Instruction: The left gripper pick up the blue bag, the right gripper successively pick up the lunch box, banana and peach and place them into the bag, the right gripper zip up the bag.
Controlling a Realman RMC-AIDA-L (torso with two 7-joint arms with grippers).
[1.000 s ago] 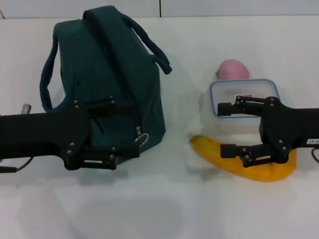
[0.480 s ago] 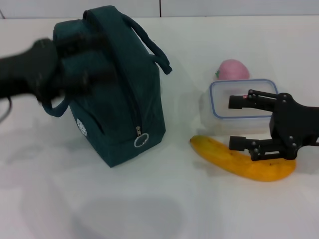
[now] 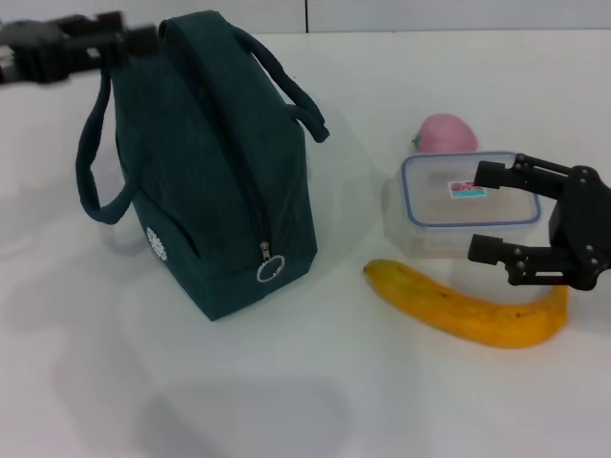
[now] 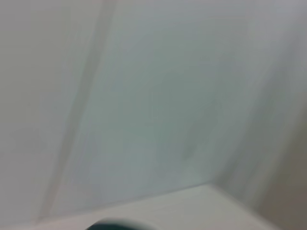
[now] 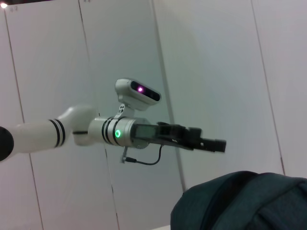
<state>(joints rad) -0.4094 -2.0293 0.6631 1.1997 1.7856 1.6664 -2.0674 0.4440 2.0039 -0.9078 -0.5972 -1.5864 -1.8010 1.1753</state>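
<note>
The blue bag (image 3: 215, 181) stands upright on the white table, zipped, its ring pull (image 3: 270, 270) low on the near side. My left gripper (image 3: 138, 29) hovers blurred at the far left by the bag's top and rear handle, fingers apart, holding nothing. It also shows in the right wrist view as the left gripper (image 5: 211, 142) above the bag (image 5: 240, 201). My right gripper (image 3: 480, 214) is open, raised over the near right corner of the lunch box (image 3: 458, 205). The banana (image 3: 458, 310) lies in front of the box, the pink peach (image 3: 444, 134) behind it.
The white table (image 3: 315, 401) runs back to a pale panelled wall (image 3: 382, 14). The left wrist view shows only that wall (image 4: 153, 96), part of the table and a sliver of teal fabric (image 4: 112, 224).
My left arm has swung from in front of the bag up and back to its far top left. My right gripper has drawn back to the right, uncovering the banana and lunch box.
</note>
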